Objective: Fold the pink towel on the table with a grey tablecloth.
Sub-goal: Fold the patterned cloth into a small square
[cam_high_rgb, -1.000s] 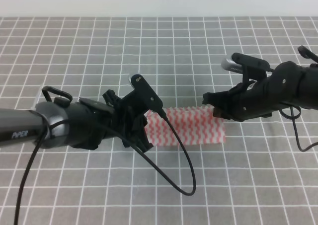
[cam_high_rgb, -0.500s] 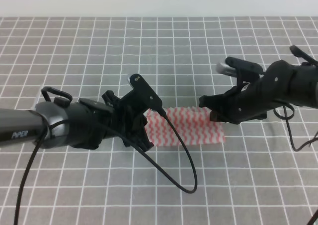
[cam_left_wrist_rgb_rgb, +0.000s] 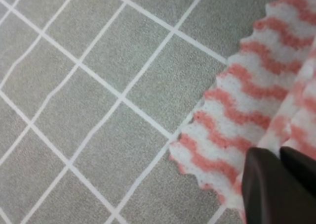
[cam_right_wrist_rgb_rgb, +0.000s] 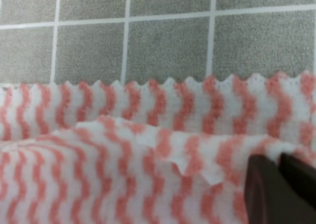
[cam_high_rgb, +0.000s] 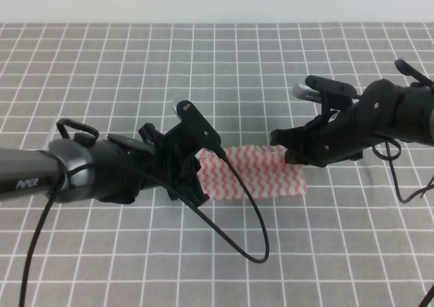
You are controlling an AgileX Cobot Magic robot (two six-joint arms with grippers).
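Both grippers' fingers are pinching the pink towel [cam_high_rgb: 261, 172], left gripper [cam_high_rgb: 198, 175] at its left end, right gripper [cam_high_rgb: 288, 152] at its far right edge, on the table with a grey tablecloth [cam_high_rgb: 224, 70] near centre. Carrying both pinched edges evenly toward the opposite side should be keeping the fold square, with open gridded cloth lying all around.

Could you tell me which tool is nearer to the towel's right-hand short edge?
Right. The right tool sits at the pink towel's far right part; the left tool is at its opposite, left end.
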